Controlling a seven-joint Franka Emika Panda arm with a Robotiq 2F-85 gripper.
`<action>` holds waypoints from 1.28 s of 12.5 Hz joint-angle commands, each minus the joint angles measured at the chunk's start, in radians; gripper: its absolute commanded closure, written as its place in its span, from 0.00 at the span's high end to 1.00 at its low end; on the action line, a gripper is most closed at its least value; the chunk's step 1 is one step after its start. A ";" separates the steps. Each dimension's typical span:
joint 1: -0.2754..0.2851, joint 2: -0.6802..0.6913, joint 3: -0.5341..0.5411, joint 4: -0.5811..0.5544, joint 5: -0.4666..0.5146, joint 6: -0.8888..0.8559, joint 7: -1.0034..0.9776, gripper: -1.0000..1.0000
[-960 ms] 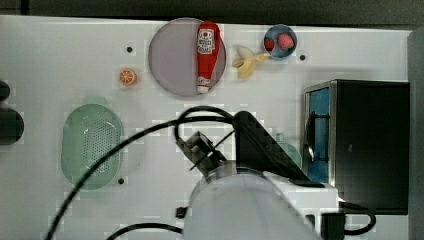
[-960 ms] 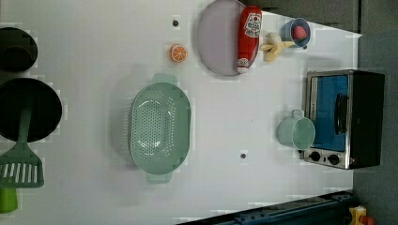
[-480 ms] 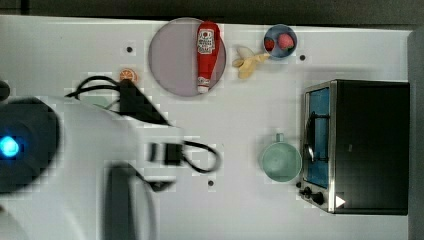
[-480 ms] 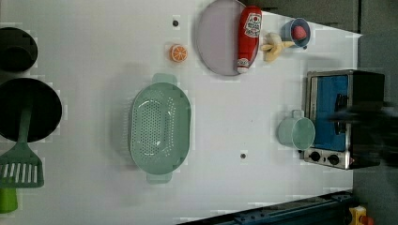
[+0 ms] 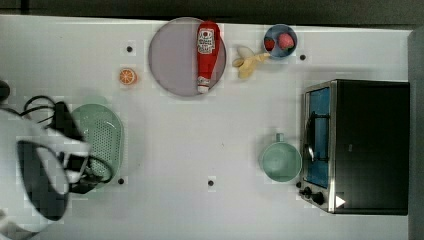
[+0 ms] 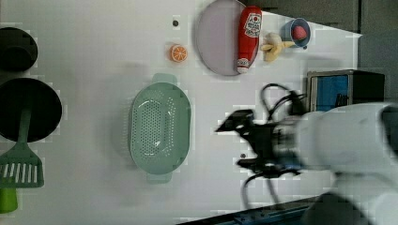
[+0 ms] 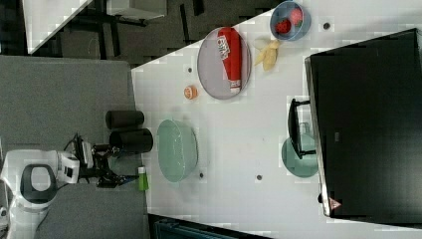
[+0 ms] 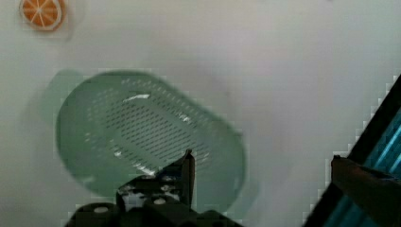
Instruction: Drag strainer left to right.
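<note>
Risk sits mostly in the contact we have yet to make: the gripper [image 8: 260, 165] hangs above the strainer [image 8: 142, 142] with its fingers [image 8: 187, 172] spread wide and holding nothing, and if we come down on the thin rim rather than inside the wall, we judge the light plastic could tip or skate away instead of dragging. A push off the long axis could also spin it, since the basin is oblong. Along the way across the surface [image 5: 200, 150] the mint cup [image 5: 281, 160] and the toaster oven [image 5: 360, 145] stand at about 3 o'clock of the strainer in the top view, so an overlong drag might knock the cup.

The strainer [image 6: 159, 125] is a pale mint oblong basin with rounded ends, a dotted perforated bottom and small end tabs. It lies flat, with the orange slice [image 6: 178, 52] near it at roughly 1 o'clock in the left view.
</note>
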 commanded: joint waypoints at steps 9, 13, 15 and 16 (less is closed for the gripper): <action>0.035 0.403 -0.007 -0.108 -0.123 0.608 0.520 1.00; 0.091 0.473 -0.107 -0.113 -0.159 0.659 0.581 1.00; 0.114 0.474 -0.153 -0.126 -0.159 0.660 0.583 1.00; 0.119 0.475 -0.159 -0.132 -0.159 0.662 0.583 1.00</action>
